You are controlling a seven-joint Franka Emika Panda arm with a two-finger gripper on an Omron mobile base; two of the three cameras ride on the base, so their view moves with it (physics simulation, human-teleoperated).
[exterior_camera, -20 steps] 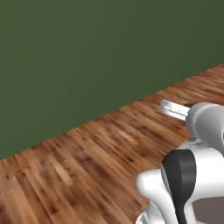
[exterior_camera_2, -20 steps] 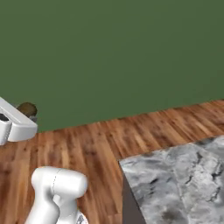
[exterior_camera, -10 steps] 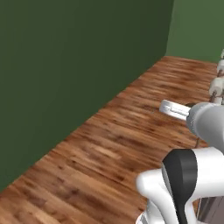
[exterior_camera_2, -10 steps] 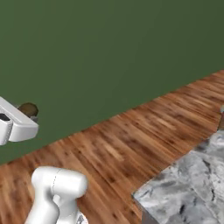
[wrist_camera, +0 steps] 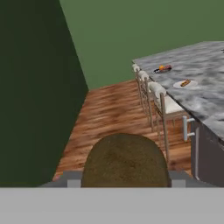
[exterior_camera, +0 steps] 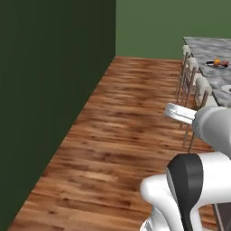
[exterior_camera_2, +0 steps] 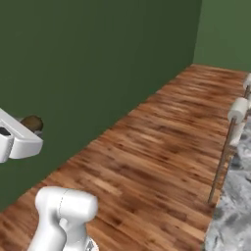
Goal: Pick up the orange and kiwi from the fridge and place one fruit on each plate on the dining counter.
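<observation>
My gripper [wrist_camera: 126, 176] is shut on the kiwi [wrist_camera: 126, 161], a brown-green oval that bulks large at the bottom of the hand view. The right base view shows the kiwi [exterior_camera_2: 32, 122] at the tip of the white hand, at the gripper [exterior_camera_2: 27, 131], high over the floor. The dining counter [wrist_camera: 205, 94] lies ahead on the right. On it are a dark plate [wrist_camera: 162, 70] with a small orange ball on it, apparently the orange [wrist_camera: 162, 67], and a white plate [wrist_camera: 185, 83] with a hot dog. The left base view has the dark plate [exterior_camera: 217, 65] far off. The fridge is out of view.
A dark green wall [exterior_camera: 49, 90] runs along the left and a lighter green wall [wrist_camera: 131, 35] closes the far end. Wooden floor [exterior_camera: 131, 122] stretches between wall and counter. Several white-seated stools [wrist_camera: 153, 89] line the counter's near side.
The whole picture has swung as the base turned: the room's corner, the stools and the counter with its plates have come into view. The kiwi stays in the shut gripper.
</observation>
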